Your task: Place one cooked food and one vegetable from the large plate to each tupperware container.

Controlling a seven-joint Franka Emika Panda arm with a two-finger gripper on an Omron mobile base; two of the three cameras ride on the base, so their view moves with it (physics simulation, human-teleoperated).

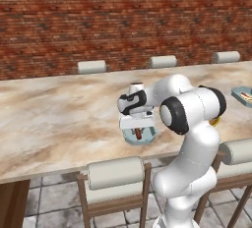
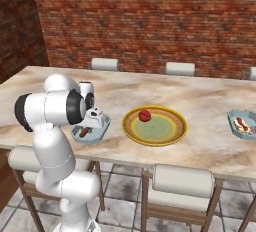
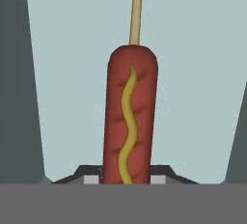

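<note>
The gripper (image 3: pixel 126 178) hangs low over the near tray (image 2: pixel 102 132), fingers closed on a sausage on a stick (image 3: pixel 129 117) that lies in it. The far tray (image 2: pixel 235 118), right of the plate (image 2: pixel 175 135), already holds a sausage and perhaps more. A red vegetable (image 2: pixel 145 115) waits on the plate, so I judge the job over half done.

A long marble-patterned table (image 2: pixel 210 96) is seen. Resting directly on it are the large plate (image 2: pixel 155 125) at the middle, one light-blue tupperware container (image 2: pixel 90 132) near the front edge, and a second container (image 2: pixel 242 122) well apart.
</note>
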